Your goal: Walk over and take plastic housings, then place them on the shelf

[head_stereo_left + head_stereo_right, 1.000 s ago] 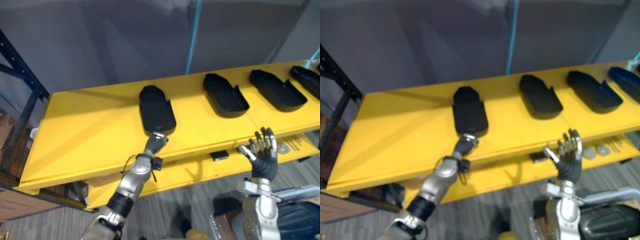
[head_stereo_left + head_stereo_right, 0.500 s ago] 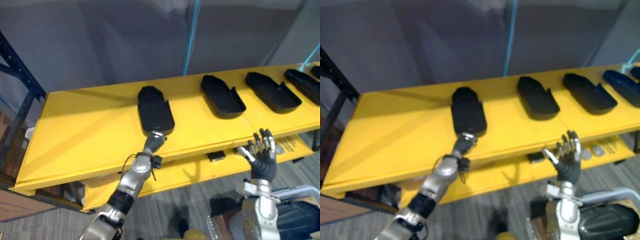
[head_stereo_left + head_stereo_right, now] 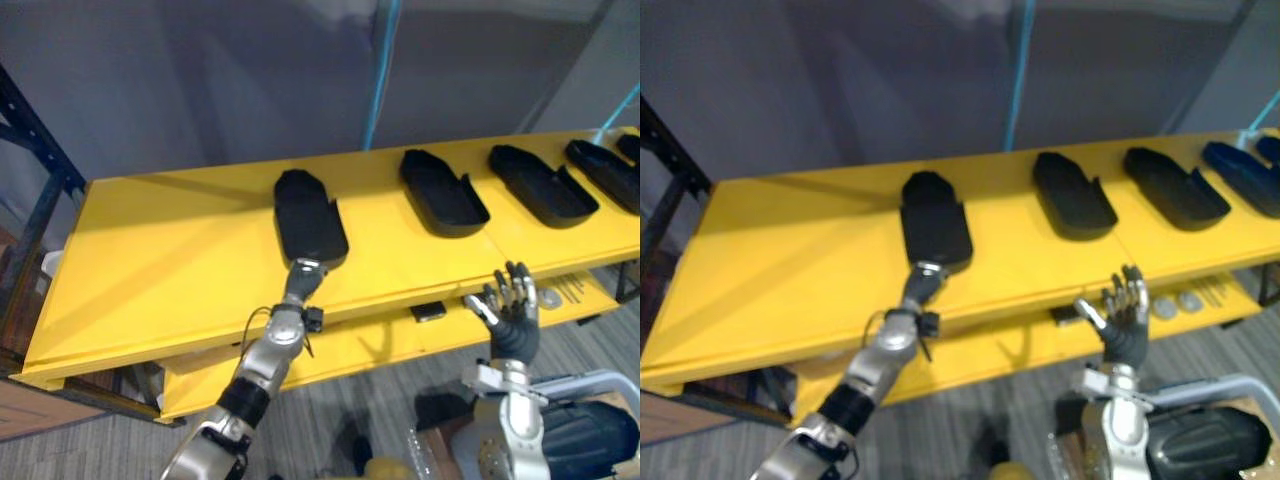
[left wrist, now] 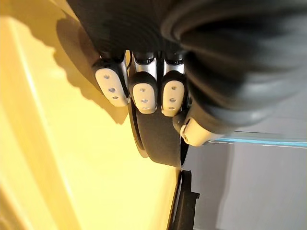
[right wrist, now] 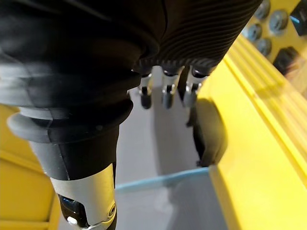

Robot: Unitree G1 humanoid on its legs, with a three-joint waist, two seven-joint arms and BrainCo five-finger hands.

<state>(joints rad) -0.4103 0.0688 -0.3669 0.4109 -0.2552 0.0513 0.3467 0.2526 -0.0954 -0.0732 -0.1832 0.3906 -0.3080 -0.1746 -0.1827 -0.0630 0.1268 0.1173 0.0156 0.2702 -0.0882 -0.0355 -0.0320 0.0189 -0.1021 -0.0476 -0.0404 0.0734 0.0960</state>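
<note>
Lowered the right hand (image 3: 512,320) slightly, before the edge of the yellow shelf (image 3: 150,260), fingers straight and spread, holding nothing. Kept the left hand (image 3: 303,276) curled on the near end of the leftmost plastic housing (image 3: 310,215), lying flat on the shelf.

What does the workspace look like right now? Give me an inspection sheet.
Surface: yellow shelf, flat top deck.
Job's things: black housings in a row on top; leftmost housing, second housing, more to its right.
Clutter: small black block and round discs on the lower deck.
Hands: left hand at the leftmost housing's near end; right hand open, empty, before the shelf's front edge.
Cables: thin black one looped by the left wrist; light-blue line down the wall.
Surroundings: grey wall, dark rack post, grey floor.
</note>
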